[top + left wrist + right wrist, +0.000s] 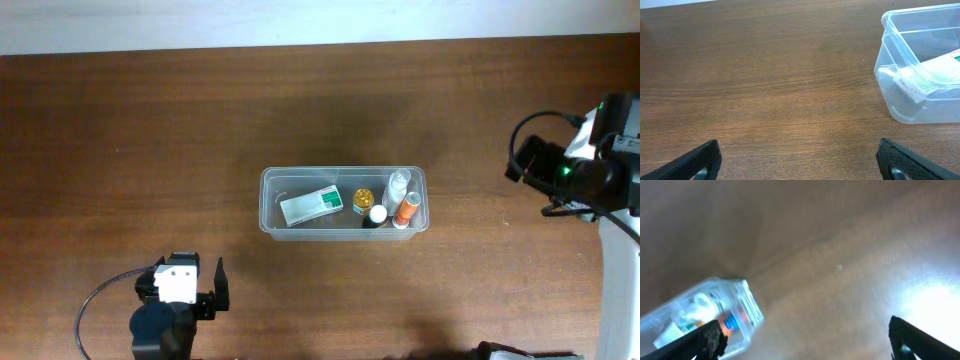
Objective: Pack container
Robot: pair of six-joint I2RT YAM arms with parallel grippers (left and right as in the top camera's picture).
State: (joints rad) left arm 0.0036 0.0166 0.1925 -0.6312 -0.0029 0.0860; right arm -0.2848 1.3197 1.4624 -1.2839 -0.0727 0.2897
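The clear container (271,205) stands at the middle of the brown table. Inside it lie a white and green box (311,205), a small yellow-capped jar (362,199), a dark bottle with a white cap (376,215), a white bottle (399,183) and an orange bottle (406,209). My left gripper (195,283) is open and empty at the front left; its wrist view shows the container's corner (900,107) to the right with the box (935,72) inside. My right gripper (530,160) is open and empty at the far right, raised. Its blurred wrist view shows the container (747,310) at lower left.
The wooden table top (120,150) runs to a pale edge strip (300,20) at the back. A black cable (95,300) loops beside my left arm. The right arm's white post (620,270) stands at the right edge.
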